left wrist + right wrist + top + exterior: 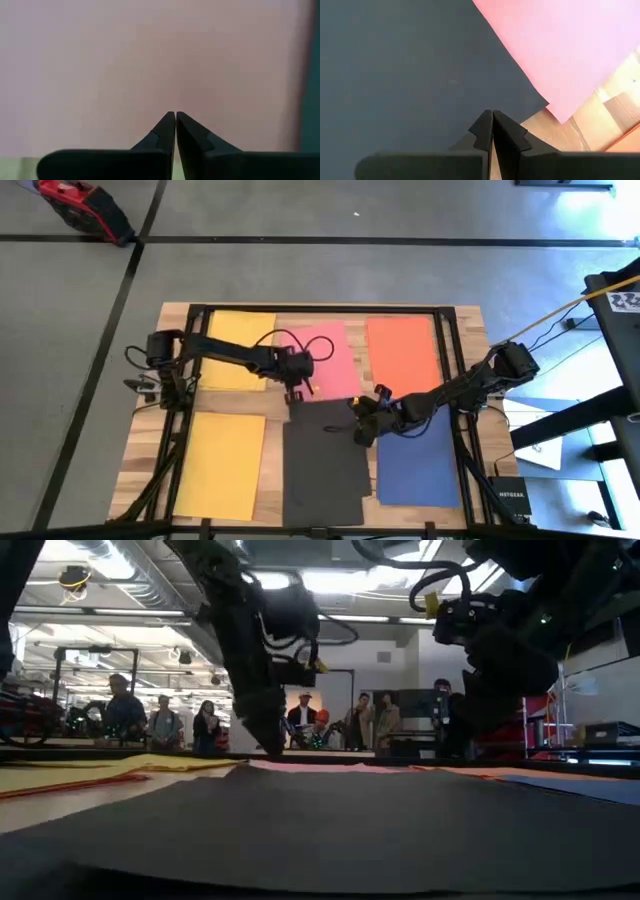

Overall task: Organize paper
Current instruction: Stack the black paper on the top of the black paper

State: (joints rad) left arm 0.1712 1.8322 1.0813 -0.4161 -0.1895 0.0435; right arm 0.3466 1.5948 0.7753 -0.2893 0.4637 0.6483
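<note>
Six sheets of paper lie flat on the table: yellow (238, 350), pink (328, 358) and orange (402, 350) along the far side, and yellow (224, 465), black (322, 465) and dark blue (418, 468) along the near side. The black sheet's far edge overlaps the pink sheet's near edge. My left gripper (293, 391) is shut, its tips down on the pink sheet (150, 60) near that sheet's near left corner. My right gripper (361, 429) is shut over the black sheet (395, 65), close to its far right corner (546, 104). My left gripper sets its shut fingertips (170, 122) on the pink sheet's face, near its near left corner, coming from above and slanting down; in the low view the tips (271, 750) reach the paper. The sheet lies flat on the table. My right gripper's shut tips stand over the black sheet's edge; I cannot tell whether they touch it.
A black metal frame (320, 308) runs around the table's edge and carries both arm bases. Bare wood (600, 115) shows between the pink, black and orange sheets. Several people (165, 725) stand in the room beyond the far edge.
</note>
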